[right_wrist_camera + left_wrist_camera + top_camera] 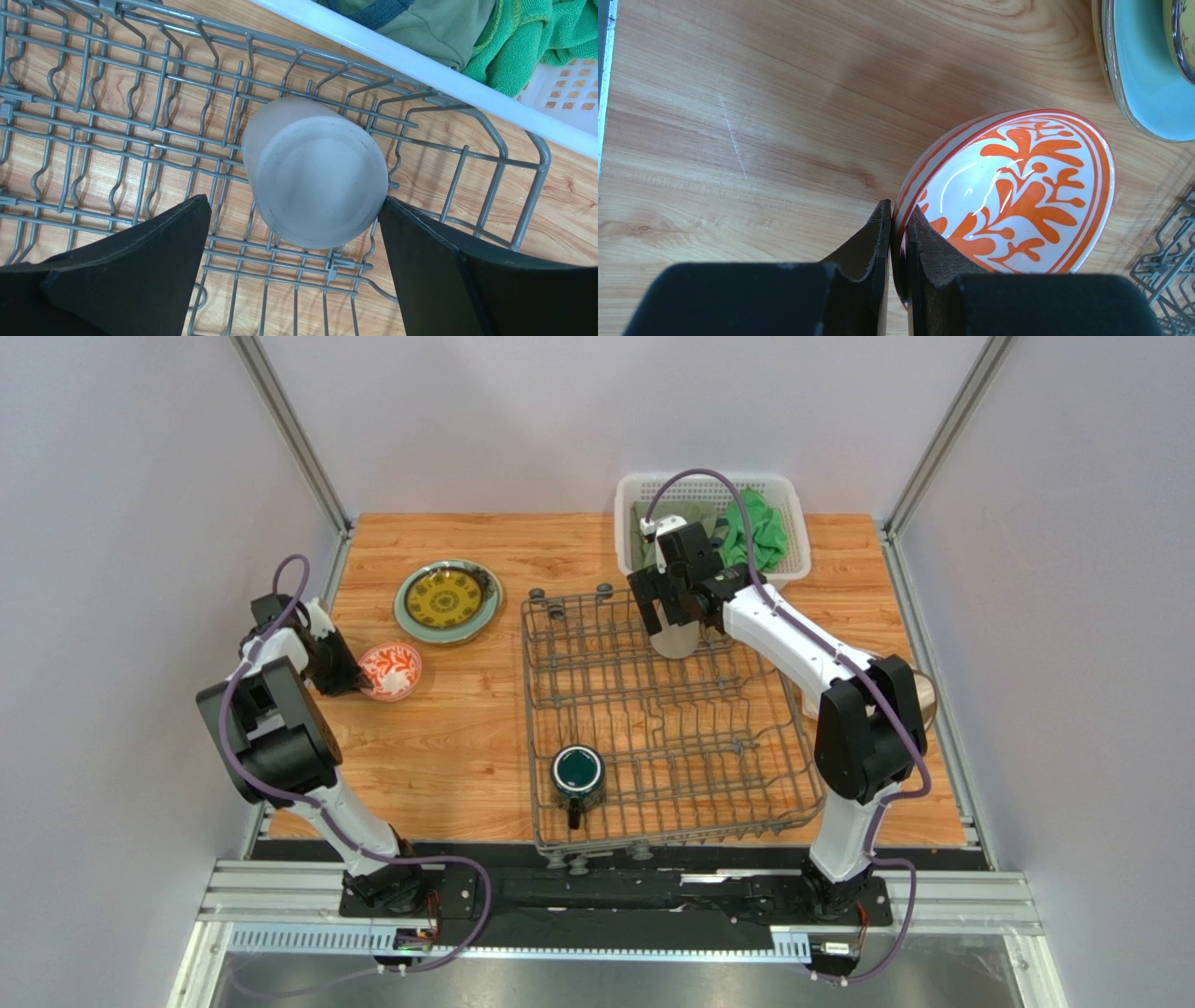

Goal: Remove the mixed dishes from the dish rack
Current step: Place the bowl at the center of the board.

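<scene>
My left gripper (341,667) (898,218) is shut on the rim of the small red-and-white patterned bowl (392,672) (1018,185), which is low over the wooden table, left of the dish rack (659,742). The yellow-and-green plate (448,598) lies on the pale green plate (481,623) (1144,77) behind the bowl. My right gripper (675,605) (293,203) is open above the tall beige cup (679,636) (316,175), which stands upside down in the rack's far right corner (105,147). The dark teal mug (577,772) lies in the rack's near left part.
A white mesh basket (631,493) (393,52) with green cloths (758,529) (540,31) stands right behind the rack. A round cream dish (922,695) lies right of the rack, mostly hidden by my right arm. Walls close in on both sides.
</scene>
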Available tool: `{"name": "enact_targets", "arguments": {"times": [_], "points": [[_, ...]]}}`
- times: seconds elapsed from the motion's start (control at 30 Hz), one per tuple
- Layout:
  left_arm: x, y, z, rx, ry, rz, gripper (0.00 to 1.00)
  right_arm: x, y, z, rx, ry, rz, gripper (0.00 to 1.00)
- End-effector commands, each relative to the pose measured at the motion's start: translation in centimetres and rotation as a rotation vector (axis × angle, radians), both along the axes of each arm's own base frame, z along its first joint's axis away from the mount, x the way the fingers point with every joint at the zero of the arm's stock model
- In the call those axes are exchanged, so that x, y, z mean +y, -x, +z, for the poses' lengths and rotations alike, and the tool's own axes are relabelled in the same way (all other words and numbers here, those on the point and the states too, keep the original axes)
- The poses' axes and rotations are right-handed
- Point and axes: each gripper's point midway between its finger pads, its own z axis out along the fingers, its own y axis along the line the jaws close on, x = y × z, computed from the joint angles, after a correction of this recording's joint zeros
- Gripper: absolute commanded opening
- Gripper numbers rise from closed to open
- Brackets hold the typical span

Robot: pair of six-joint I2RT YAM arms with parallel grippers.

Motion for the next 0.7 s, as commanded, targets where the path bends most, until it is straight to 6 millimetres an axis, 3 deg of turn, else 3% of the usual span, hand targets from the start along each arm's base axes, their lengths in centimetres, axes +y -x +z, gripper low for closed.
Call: {"name": "enact_targets", "arguments": {"times": [0.0, 0.33, 0.43, 0.53, 0.67], "points": [[0.69, -1.93, 1.78, -0.076, 0.007, 0.004, 0.0, 0.46, -1.47, 1.54, -0.051, -0.013, -0.002, 0.95], [0.71, -2.22, 2.02, -0.085, 0.008, -0.005, 0.03, 0.61, -1.77, 1.0, -0.041, -0.004, 0.002, 0.9], [0.71, -2.22, 2.14, -0.086, 0.006, -0.011, 0.08, 0.59, -1.74, 1.0, -0.039, -0.006, 0.004, 0.87], [0.57, -2.03, 2.12, -0.083, 0.009, -0.018, 0.17, 0.63, -1.71, 1.13, -0.041, -0.009, 0.007, 0.83], [0.33, -1.85, 2.31, -0.088, 0.014, -0.021, 0.39, 0.78, -1.58, 1.24, -0.037, -0.018, 0.012, 0.77]]}}
